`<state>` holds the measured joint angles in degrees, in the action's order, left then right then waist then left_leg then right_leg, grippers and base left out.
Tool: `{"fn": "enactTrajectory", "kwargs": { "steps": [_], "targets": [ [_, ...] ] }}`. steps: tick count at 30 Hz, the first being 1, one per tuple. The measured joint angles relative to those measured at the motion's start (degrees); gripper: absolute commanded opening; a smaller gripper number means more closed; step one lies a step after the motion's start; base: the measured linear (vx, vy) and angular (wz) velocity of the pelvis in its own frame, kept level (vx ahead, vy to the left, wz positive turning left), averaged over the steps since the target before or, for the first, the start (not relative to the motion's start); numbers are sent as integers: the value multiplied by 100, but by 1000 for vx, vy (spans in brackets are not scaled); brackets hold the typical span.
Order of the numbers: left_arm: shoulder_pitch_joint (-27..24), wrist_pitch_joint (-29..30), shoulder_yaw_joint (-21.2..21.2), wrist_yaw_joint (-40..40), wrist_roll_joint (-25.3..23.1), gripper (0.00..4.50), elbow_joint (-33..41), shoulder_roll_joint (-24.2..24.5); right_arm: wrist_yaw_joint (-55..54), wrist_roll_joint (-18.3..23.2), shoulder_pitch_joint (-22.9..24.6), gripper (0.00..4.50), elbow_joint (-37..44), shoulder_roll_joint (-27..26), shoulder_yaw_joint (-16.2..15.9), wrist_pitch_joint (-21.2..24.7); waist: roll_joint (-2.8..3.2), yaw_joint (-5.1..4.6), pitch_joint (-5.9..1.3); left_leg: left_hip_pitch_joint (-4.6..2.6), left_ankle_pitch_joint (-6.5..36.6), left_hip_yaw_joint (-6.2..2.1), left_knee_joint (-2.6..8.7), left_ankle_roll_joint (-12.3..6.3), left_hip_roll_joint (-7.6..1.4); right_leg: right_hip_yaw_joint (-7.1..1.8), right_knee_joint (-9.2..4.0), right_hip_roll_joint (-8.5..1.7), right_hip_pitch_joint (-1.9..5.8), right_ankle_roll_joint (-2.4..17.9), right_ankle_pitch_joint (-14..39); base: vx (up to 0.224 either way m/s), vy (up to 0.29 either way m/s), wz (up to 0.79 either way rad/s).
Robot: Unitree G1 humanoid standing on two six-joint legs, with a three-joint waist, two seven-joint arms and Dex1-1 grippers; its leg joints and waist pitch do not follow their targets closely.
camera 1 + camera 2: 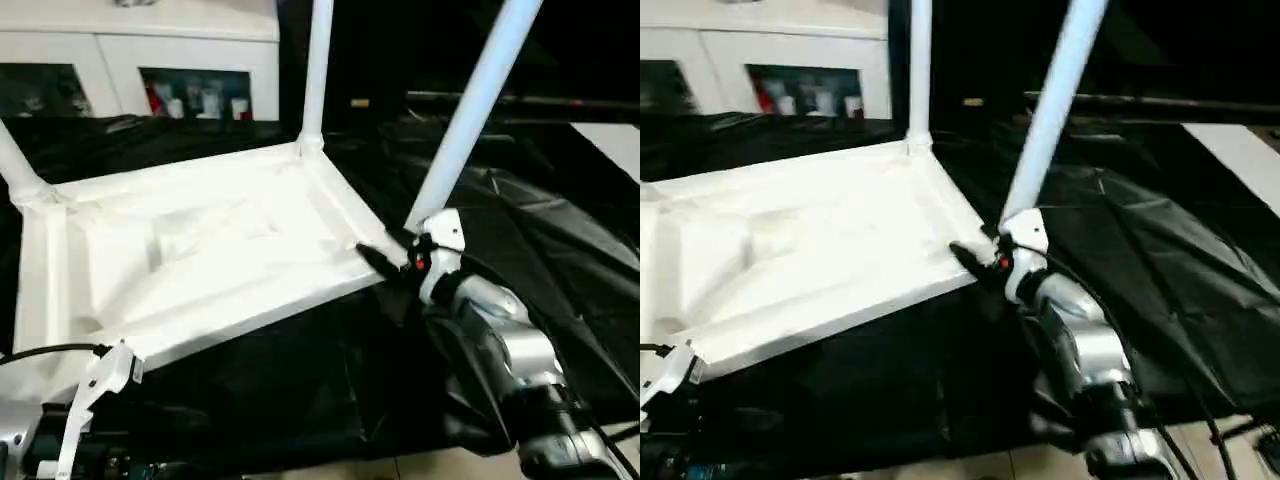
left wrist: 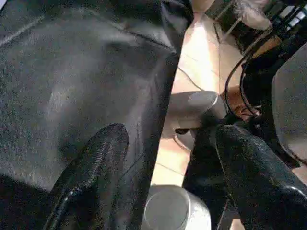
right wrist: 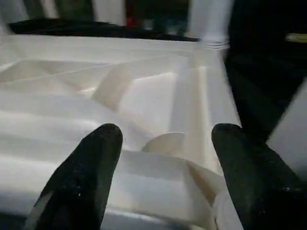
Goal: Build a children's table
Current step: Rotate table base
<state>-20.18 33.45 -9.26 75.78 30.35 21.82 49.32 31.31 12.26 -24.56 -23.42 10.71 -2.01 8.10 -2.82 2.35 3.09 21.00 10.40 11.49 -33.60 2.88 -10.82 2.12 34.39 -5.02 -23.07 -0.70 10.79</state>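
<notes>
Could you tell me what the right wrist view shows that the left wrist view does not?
The right wrist view looks over the ribbed underside of the white table top, with a leg standing in the far corner socket, between the open fingers of the right end effector. The left wrist view looks instead at the black drape over the work table, the tan floor beside it, and the left end effector, fingers apart. Both share two black fingers rising with nothing between them.
</notes>
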Motion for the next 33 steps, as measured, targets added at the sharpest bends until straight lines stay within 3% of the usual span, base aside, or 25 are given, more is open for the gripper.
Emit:
{"fn": "enactTrajectory", "kwargs": {
  "steps": [4,8,11,13,17,20,22,28,33],
  "targets": [
    [77,-25,33,-118,30,388,67,-57,-674,-81,-464,333,-782,-55,291,-271,-2,6,-1,7,-1,0,-6,1,1,0,11,0,20,3,-2,0,0,0],
    [93,-6,117,-167,126,418,276,-96,-1663,-83,-1072,333,-2018,20,750,-775,0,107,0,7,-3,5,-7,5,-2,-6,31,-1,12,-2,1,0,0,0],
    [20,29,119,-206,155,439,329,-115,-1887,-64,-1153,333,-2359,270,1053,-913,-5,147,-3,7,-3,33,-8,5,-7,-50,67,1,14,-32,21,-2,-5,6],
    [-62,52,119,-240,157,439,345,-115,-1821,-64,-1153,333,-2405,339,1114,-984,-10,116,-7,17,-4,36,-7,6,-8,-79,77,16,33,-60,38,0,0,0],
    [-271,60,96,-261,271,439,539,-110,-1345,-99,-1101,333,-2395,294,936,-1097,-45,-53,-27,24,-13,11,-13,19,-17,-128,86,71,2,-59,37,0,0,0],
    [-410,32,34,-289,275,439,555,-101,-1095,-219,-902,333,-2396,285,680,-1262,-69,-110,-37,23,-13,-7,-13,20,-18,-130,83,84,-6,-59,38,0,0,0],
    [-450,2,-50,-289,311,439,538,-102,-1049,-357,-800,333,-2382,285,538,-1292,-78,-114,-37,27,-13,-3,-13,20,-18,-133,83,84,-13,-59,38,0,0,0],
    [-680,-156,-960,-222,436,439,-69,-61,-742,-617,-148,333,-1647,401,174,-928,-112,-69,-49,24,-12,-1,-15,20,-17,-140,73,85,-8,-59,41,0,0,0],
    [-883,-271,-1708,-81,545,439,-755,13,-591,-643,366,333,-1317,546,49,-636,-143,-54,-56,14,-9,-4,-15,24,-17,-140,67,87,2,-62,43,0,0,0]
  ]
}}
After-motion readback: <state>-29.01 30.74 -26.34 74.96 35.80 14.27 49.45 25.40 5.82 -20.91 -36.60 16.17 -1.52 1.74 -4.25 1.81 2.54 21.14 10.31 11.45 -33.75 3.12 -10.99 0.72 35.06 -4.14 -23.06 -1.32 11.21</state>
